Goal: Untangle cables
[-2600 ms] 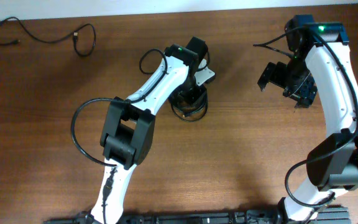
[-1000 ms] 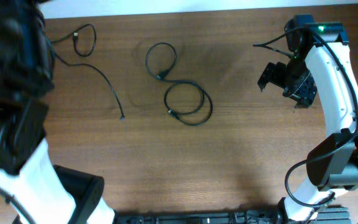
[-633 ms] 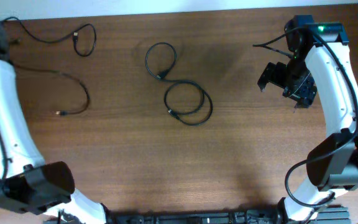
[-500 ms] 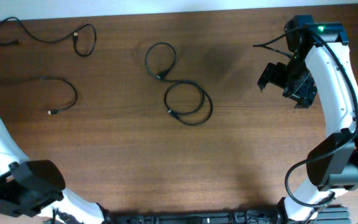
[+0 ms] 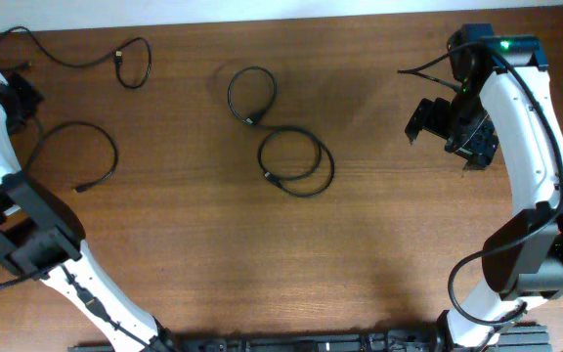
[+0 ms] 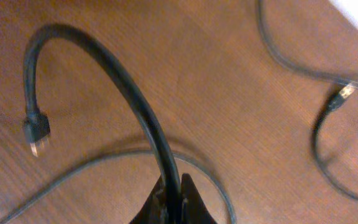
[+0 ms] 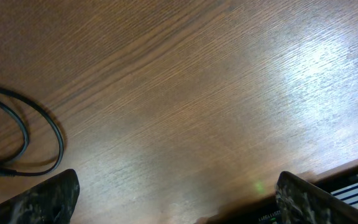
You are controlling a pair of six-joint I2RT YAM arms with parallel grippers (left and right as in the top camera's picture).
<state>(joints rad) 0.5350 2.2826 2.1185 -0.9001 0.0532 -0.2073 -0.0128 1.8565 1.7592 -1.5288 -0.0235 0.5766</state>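
Note:
My left gripper (image 5: pixel 22 98) is at the table's far left, shut on a black cable (image 5: pixel 106 137) that curls in an open loop to a plug (image 5: pixel 81 186). In the left wrist view the jaws (image 6: pixel 170 198) pinch this cable (image 6: pixel 114 71), which arcs away to its plug (image 6: pixel 36 134). A second cable (image 5: pixel 66 61) lies at the top left. A third cable (image 5: pixel 296 161) lies in two loops at mid-table. My right gripper (image 5: pixel 436 119) is open and empty, raised at the right. Its fingers (image 7: pixel 45 199) stand wide apart over bare wood.
The top-left cable's plug (image 6: pixel 345 92) shows in the left wrist view. A loop of the middle cable (image 7: pixel 27 130) shows at the left of the right wrist view. A black rail (image 5: pixel 311 344) runs along the table's front edge.
My left arm has swung from the bundle at mid-table to the far left, drawing one cable out with it. The middle cable lies in two loops. The right arm has not moved.

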